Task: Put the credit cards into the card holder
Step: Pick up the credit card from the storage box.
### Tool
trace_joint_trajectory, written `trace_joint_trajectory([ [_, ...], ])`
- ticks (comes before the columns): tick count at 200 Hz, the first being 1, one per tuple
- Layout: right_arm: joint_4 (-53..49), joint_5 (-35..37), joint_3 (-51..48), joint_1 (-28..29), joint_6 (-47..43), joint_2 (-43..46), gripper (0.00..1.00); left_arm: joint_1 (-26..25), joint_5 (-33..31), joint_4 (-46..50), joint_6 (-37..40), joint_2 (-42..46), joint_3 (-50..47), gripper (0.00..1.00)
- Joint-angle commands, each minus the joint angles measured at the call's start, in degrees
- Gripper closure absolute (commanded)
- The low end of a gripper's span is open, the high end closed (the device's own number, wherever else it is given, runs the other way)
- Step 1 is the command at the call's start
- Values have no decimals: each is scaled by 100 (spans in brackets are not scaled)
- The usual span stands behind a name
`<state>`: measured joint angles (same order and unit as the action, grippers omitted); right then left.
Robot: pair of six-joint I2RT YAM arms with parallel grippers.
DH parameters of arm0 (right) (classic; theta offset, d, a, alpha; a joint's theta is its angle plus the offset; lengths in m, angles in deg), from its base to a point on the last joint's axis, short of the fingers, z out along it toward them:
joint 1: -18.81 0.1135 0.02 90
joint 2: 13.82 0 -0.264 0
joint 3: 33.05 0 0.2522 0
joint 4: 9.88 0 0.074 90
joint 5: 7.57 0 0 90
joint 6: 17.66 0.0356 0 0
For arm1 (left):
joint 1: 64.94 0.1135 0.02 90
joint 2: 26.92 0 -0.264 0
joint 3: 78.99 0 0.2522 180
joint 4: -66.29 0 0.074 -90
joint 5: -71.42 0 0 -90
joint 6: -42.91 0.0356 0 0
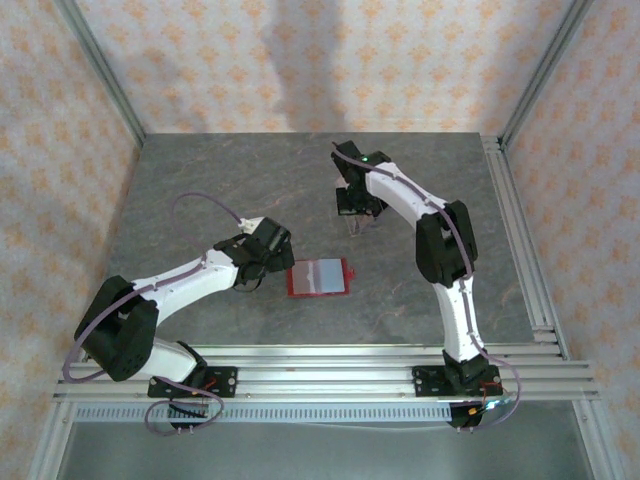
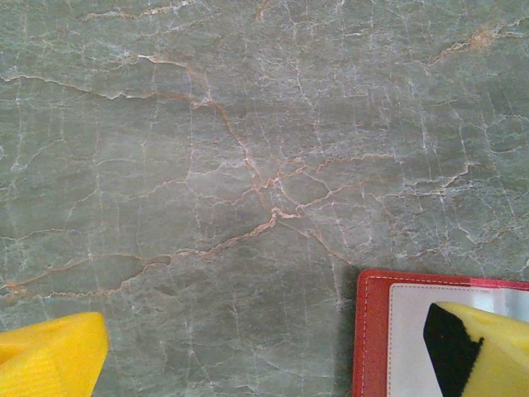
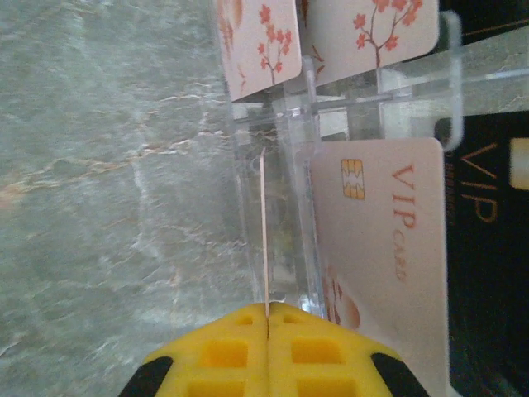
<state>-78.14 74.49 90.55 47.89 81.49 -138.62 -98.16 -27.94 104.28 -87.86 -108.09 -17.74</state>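
Reaching in low from the near-left corner, the left arm stretches toward the middle of the table. The left gripper has its yellow fingers spread wide and holds nothing. In the left wrist view one finger hangs over a corner of the card holder.

The card holder lies opened flat near the table's centre, just right of that gripper. It has a red stitched border around a pale greyish inside.

Further right, the right arm rises from its base and bends toward the far side, with the right gripper pointing down. Its jaws are closed tight on a credit card, seen edge-on as a thin pale line. That card stands inside what seems to be a clear plastic stand. Beside it sits a pinkish VIP card with a gold chip, and two blossom-printed cards show above.
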Motion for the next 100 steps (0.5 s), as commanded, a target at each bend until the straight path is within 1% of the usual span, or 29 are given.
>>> trace_joint_trajectory([
  [1,-81,-219,85,-2,50,655,100,43,-73,125,85,-85,125,0],
  [30,42,-386,-102,-6,122,955,100,42,-94,189,155,-92,163,0],
  [59,267,-723,-431,1,295,1403,100,42,-61,264,240,-170,295,0],
  [80,680,-1168,-923,26,552,1856,100,38,89,310,327,-231,420,0],
  [100,1329,-1559,-1682,114,909,2394,100,29,277,347,435,-292,491,0],
])
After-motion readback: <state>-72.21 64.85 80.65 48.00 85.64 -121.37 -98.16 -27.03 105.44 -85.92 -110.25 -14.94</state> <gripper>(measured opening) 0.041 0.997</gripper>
